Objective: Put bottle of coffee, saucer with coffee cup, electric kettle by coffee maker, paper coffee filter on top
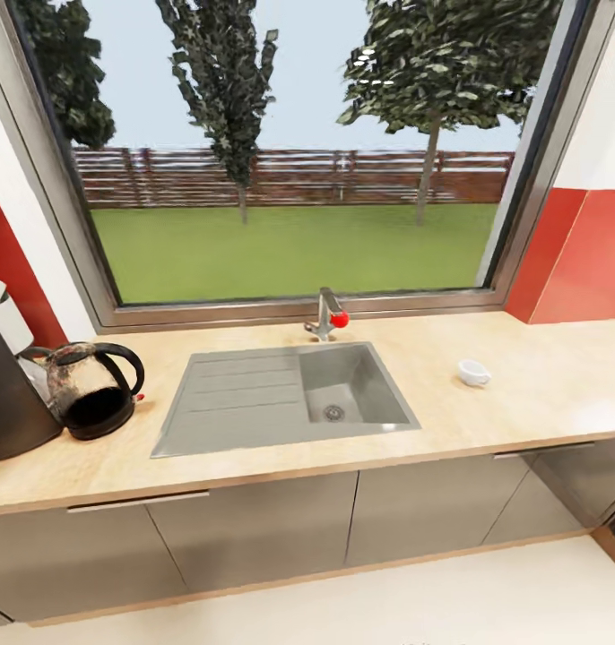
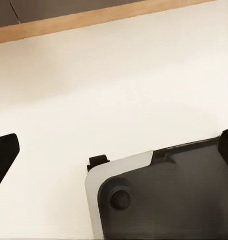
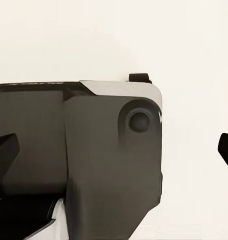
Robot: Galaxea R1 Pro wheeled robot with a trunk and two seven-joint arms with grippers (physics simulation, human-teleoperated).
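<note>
The light wood kitchen countertop [image 1: 487,421] runs across the head view. The dark coffee maker [image 1: 10,403] stands at its far left, cut off by the frame edge. A whitish object [image 1: 1,313] rests at the coffee maker's top; I cannot tell what it is. The glass electric kettle [image 1: 94,390] with its black handle stands right beside the coffee maker. A small white coffee cup [image 1: 473,372] sits alone on the counter to the right of the sink. My left gripper [image 2: 115,150] and right gripper [image 3: 116,150] hang open over the pale floor, nothing between their fingers.
An inset steel sink [image 1: 254,399] with a drainboard lies mid-counter, and a faucet with a red knob [image 1: 328,315] stands behind it under a large window. Grey cabinet fronts [image 1: 254,528] run below. The robot's dark base [image 2: 168,195] shows under both wrists.
</note>
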